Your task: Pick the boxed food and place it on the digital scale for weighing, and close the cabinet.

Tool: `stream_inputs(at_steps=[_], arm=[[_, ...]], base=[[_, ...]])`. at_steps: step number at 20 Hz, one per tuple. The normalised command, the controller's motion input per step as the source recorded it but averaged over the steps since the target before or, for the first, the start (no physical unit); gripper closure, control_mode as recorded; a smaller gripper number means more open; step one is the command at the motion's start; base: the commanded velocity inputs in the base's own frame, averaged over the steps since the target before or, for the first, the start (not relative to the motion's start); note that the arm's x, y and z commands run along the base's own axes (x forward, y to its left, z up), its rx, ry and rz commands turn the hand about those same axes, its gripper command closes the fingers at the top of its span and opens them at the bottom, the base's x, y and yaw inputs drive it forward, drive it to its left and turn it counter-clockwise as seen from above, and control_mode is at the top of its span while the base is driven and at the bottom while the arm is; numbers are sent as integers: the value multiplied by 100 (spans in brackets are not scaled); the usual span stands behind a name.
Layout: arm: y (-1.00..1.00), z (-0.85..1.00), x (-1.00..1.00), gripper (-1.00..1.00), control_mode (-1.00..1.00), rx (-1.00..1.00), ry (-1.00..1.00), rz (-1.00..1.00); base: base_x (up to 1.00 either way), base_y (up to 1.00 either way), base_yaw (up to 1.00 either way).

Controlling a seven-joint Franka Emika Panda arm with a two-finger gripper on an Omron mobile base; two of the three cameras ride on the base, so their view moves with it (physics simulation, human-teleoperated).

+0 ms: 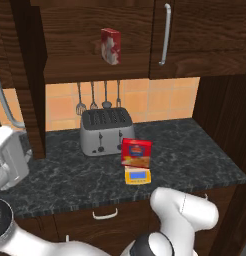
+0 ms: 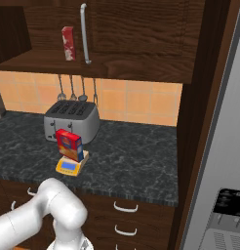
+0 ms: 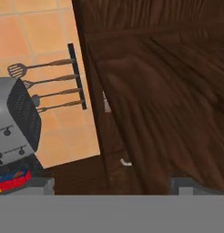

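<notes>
While the boxed food [image 1: 136, 152] stands on the digital scale [image 1: 137, 175], the wide-open, empty pincer [image 3: 111, 186] faces the cabinet [image 3: 168, 91].

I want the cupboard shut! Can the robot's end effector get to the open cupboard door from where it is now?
Probably yes. The hand view looks straight at the brown cupboard door up close, with nothing between them. The end effector is open and empty, since the red box already stands on the yellow scale.
</notes>
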Motion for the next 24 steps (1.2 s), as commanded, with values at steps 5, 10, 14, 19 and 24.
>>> stream_inputs(at_steps=[5, 10, 14, 19, 24], arm=[[-100, 49, 0, -100, -100, 3, 6, -3], [-100, 33, 17, -100, -100, 6, 5, -1], [-89, -17, 100, -100, -100, 8, 9, 0], [-98, -7, 99, -100, -100, 16, 0, 0], [-96, 0, 100, -100, -100, 18, 0, 4]], base=[[0, 0, 0], [0, 0, 0], [0, 0, 0], [0, 0, 0], [0, 0, 0]])
